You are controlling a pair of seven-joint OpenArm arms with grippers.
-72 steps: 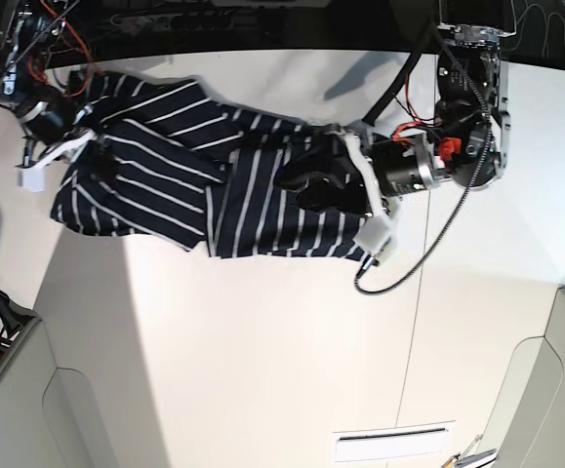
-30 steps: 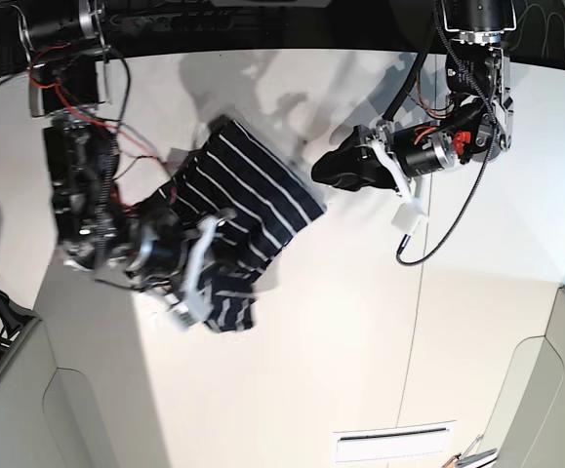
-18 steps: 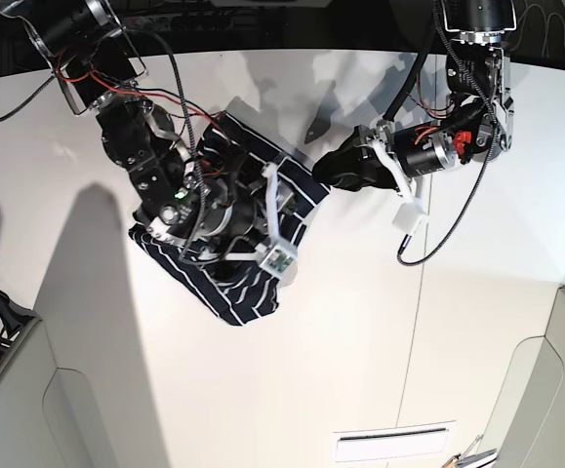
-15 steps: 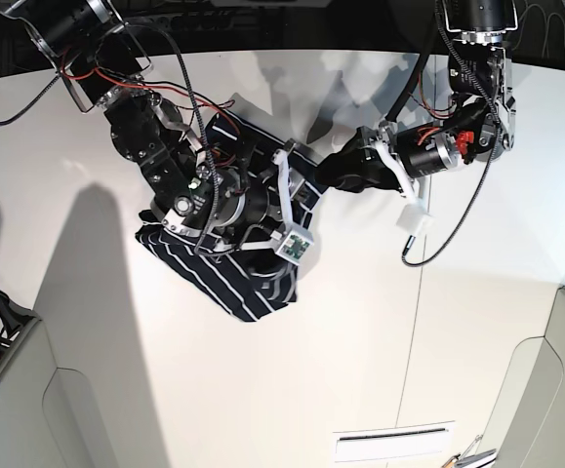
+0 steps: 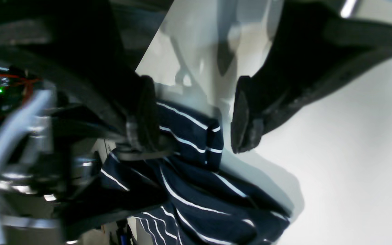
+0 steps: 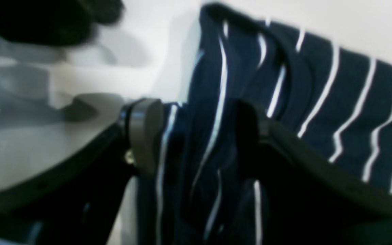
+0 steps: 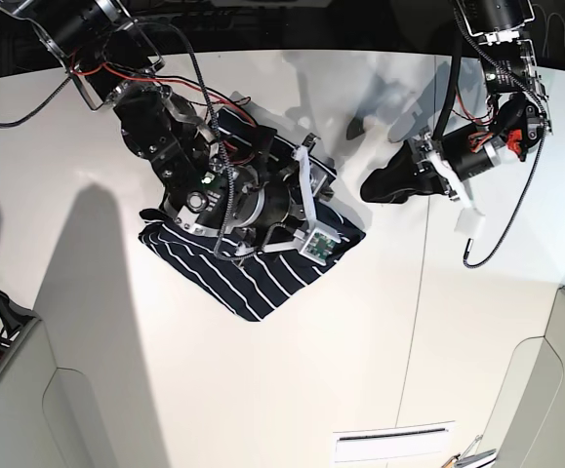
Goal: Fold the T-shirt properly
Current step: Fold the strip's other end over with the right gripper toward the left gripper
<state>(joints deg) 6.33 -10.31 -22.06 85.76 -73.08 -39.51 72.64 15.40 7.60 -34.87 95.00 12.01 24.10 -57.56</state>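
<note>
The right arm [image 7: 165, 146] reaches from the tabletop's far left corner and bends low over the shirt [image 7: 233, 278], its gripper [image 6: 196, 136] held up over the shirt's right end. Its jaws stand wide with striped cloth lying below them. The left arm [image 7: 502, 107] hangs from the far right, its gripper [image 5: 196, 119] pointing toward the shirt but apart from it, jaws wide and holding nothing. The shirt lies as a folded bundle left of centre, long axis running diagonally from upper right to lower left. The white tabletop [image 7: 360, 370] lies bare in front and to the right; a bin edge sits at the lower left.
</note>
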